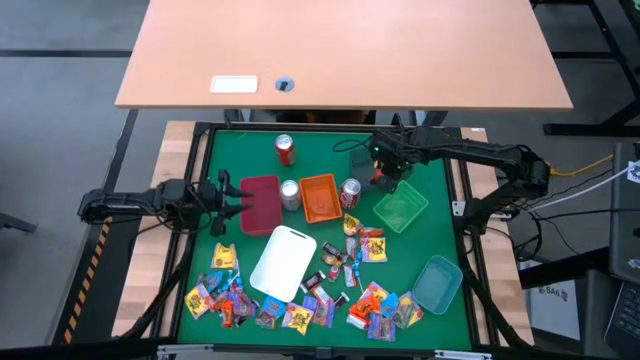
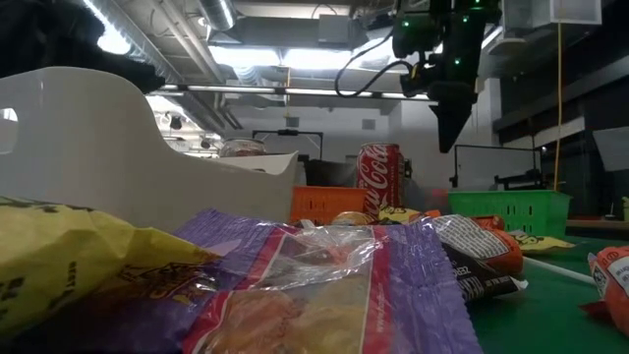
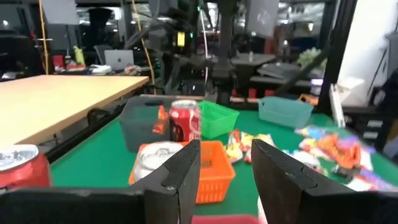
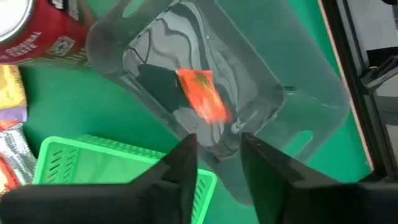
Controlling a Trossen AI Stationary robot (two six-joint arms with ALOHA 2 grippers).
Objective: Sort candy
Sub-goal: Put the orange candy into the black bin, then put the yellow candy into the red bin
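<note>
Many small wrapped candy pieces lie in heaps on the near half of the green mat (image 1: 225, 290) (image 1: 385, 305). My right gripper (image 4: 217, 155) hangs open, pointing down, over a grey see-through tray (image 4: 298, 99) at the far right. One orange-red candy (image 4: 202, 93) shows inside that tray, beyond the fingertips, and nothing is between the fingers. In the low view the right gripper (image 2: 449, 143) is high above the table. At the table's left edge, my left gripper (image 1: 225, 200) (image 3: 227, 168) is level and open beside the dark red tray (image 1: 260, 203).
In a row across the middle stand the dark red tray, a silver can (image 1: 290, 193), an orange tray (image 1: 320, 197), a red can (image 1: 350, 192) and a green tray (image 1: 400, 208). Another red can (image 1: 284, 150) stands farther back. A white tray (image 1: 283, 262) and a teal tray (image 1: 437, 283) sit nearer.
</note>
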